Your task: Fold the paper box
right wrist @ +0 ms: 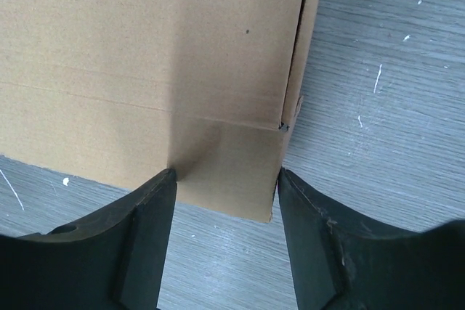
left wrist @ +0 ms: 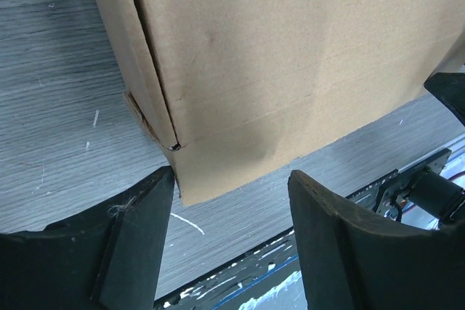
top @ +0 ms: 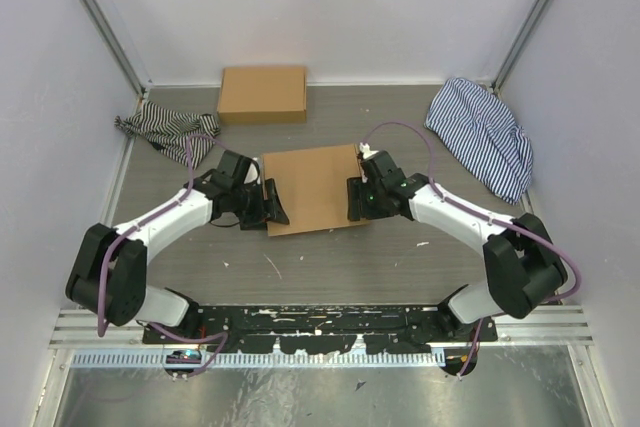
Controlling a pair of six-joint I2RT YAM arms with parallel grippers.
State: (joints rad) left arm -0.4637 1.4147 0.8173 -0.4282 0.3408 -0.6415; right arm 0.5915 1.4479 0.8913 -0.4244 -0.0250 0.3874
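Partly open, the left pincer (top: pixel 268 203) sits at the left edge of the paper box (top: pixel 312 189). Its two black fingers (left wrist: pixel 138 241) are far apart, the near left corner of the cardboard pokes into the gap between them, and they are not squeezing it. Behind that arm, near the far left corner of the bench (top: pixel 330 267), lies a crumpled striped cloth (top: pixel 165 132). The paper box lies low in the middle of the bench, between the two arms, plain and brown. I think it is very light and thin. It looks stiff across its big flat part but ready to bend along the pressed lines close to its near edge. It looks smooth too, so I think it could slide if only one side gets pushed. A good place to hold would be a thin side flap, close to a fold line, with a soft pinch so it does not crumple. At the far edge, a bit left of the middle, sits another brown box (top: pixel 263 94), well apart. Next comes the right pincer (top: pixel 357 197) at the right edge of the paper box, its fingers apart too, with the near right corner in the gap. Last, by the far right corner, lies a second striped cloth (top: pixel 482 135).
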